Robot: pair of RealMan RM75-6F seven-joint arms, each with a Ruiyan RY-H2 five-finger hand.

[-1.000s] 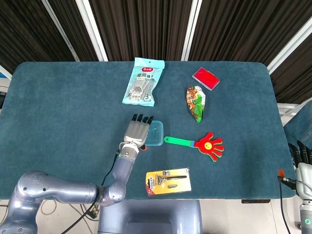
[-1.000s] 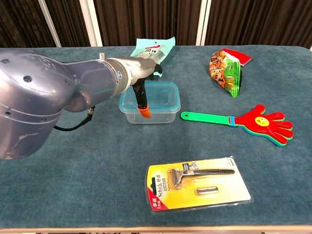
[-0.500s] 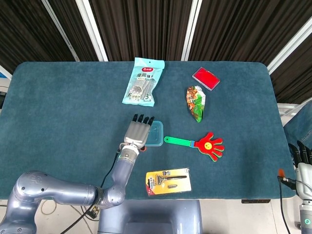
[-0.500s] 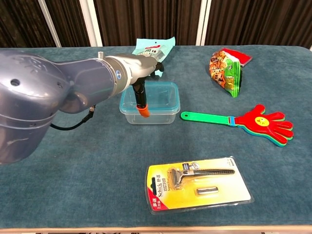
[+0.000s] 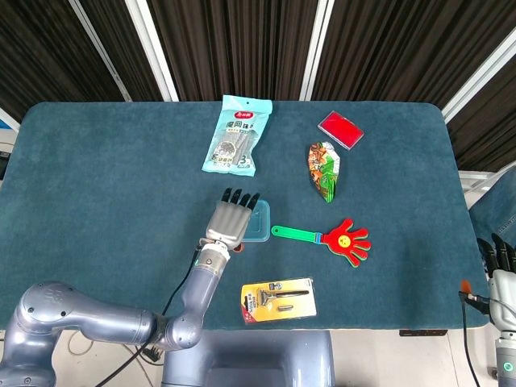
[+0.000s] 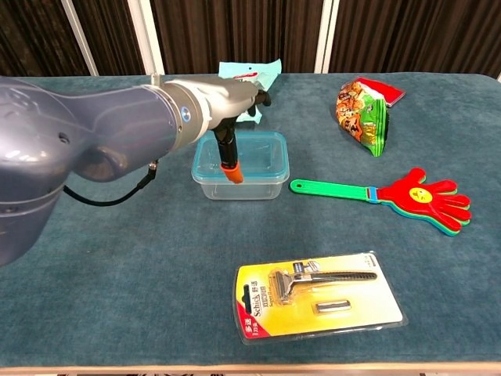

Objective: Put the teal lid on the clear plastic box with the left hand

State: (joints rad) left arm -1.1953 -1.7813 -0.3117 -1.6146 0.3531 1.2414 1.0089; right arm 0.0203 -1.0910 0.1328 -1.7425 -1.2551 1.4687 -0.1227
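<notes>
hovering left hand [image 5: 230, 218] over teal lid [image 5: 258, 221], seated on clear plastic box [image 6: 239, 164].

**Camera arrangement: head and chest views**

Head view: high above the near edge, looking steeply down; the whole table [image 5: 105, 177] fits in frame, with dark curtains beyond its far edge. Chest view: low and close at the near edge, looking across the surface toward the curtains; the left arm [image 6: 86, 149] fills much of the left side. Shared region: the clear plastic box [image 6: 239, 164], hand-shaped clapper [image 5: 326, 237], razor pack [image 6: 317, 294], snack bag [image 5: 324, 169] and pale blue packet [image 5: 236, 135].
</notes>
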